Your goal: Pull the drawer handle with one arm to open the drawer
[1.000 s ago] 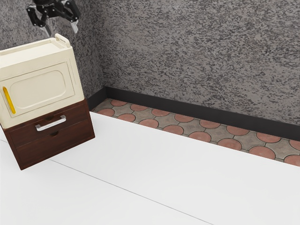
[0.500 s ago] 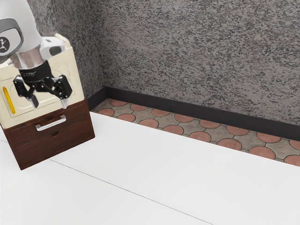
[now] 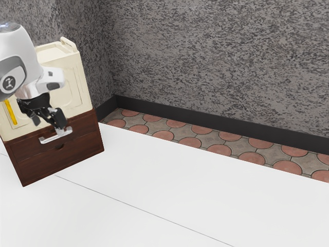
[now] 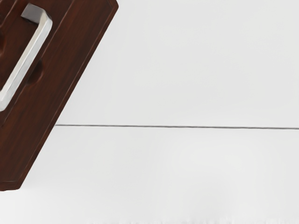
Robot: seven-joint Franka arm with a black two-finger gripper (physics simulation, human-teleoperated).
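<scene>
While the white arm reaches in from the exterior view's left, its hand is positioned in front of the wooden drawer cabinet, which serves as the reference for all locations below. The hand is angled downward, with the black pincer directed toward the upper part of the cabinet's front.

Pincer state: the two fingers stand apart, with a clear gap between their tips. One fingertip overlaps the end of the silver drawer handle nearer the exterior view's right; contact cannot be confirmed. The other fingertip is nearer the exterior view's left, above the handle's opposite end. The pincer is not clamped on the handle.

Handle location: mounted on the front of the cabinet's upper drawer, above the lower drawer. The upper drawer's front appears flush with the cabinet. In the wrist view, the handle is seen obliquely, projecting from the dark wood front.

Surroundings: a cream cabinet with a yellow handle rests on top of the drawer cabinet. The white counter supports the drawer cabinet and extends in front of it.
</scene>
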